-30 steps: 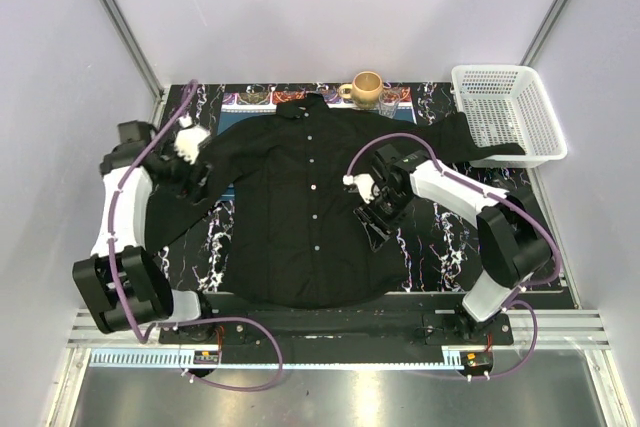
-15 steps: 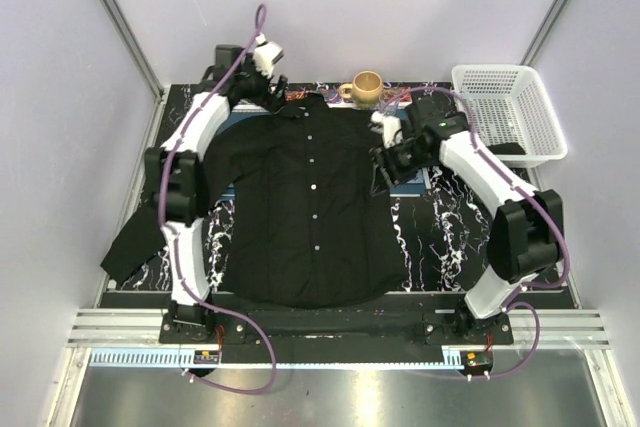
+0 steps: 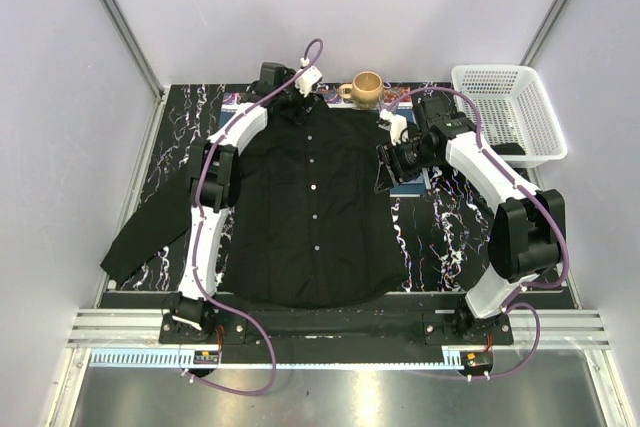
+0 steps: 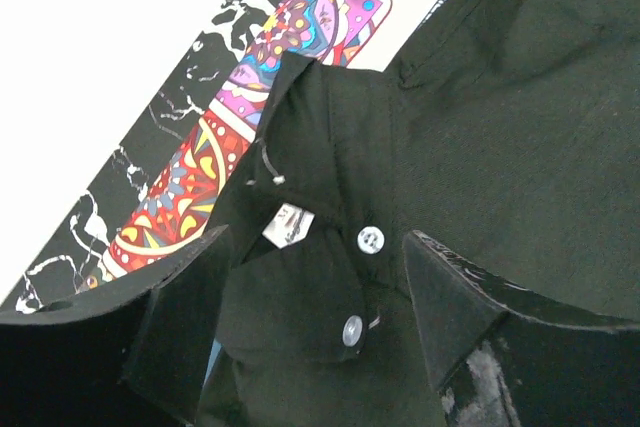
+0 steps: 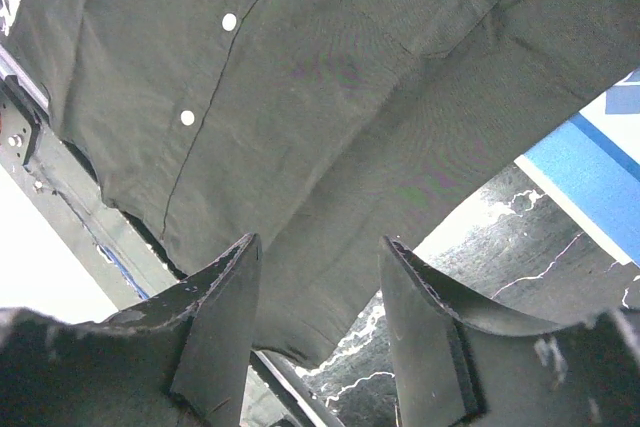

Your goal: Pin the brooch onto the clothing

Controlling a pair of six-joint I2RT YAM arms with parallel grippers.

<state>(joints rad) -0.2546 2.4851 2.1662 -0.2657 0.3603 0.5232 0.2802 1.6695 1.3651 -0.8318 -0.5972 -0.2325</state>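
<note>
left end effector [image 4: 315,247], spread and empty, has the clothing's [image 3: 310,207] collar [image 4: 320,147] at its 12 o'clock; right end effector [image 5: 320,247] (spread too, empty) hangs at the shirt's 3 o'clock; brooch unseen.

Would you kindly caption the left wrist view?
Open left fingers hover above the black shirt's collar, label and top buttons.

The clothing [image 3: 310,207] lies flat down the middle of the counter [image 3: 440,237], its collar [image 4: 320,137] at the far edge on top of a row of placemats [image 4: 190,187], its bottom toward the near edge and one sleeve [image 3: 150,232] trailing off to the near left. Just behind the collar, a little to the right, stands a mug [image 3: 366,87], and a basket [image 3: 530,112] sits in the far right corner. The left gripper [image 4: 315,247] hangs over the collar, the right gripper [image 5: 318,247] over the clothing's right side, nearer than the mug.
</note>
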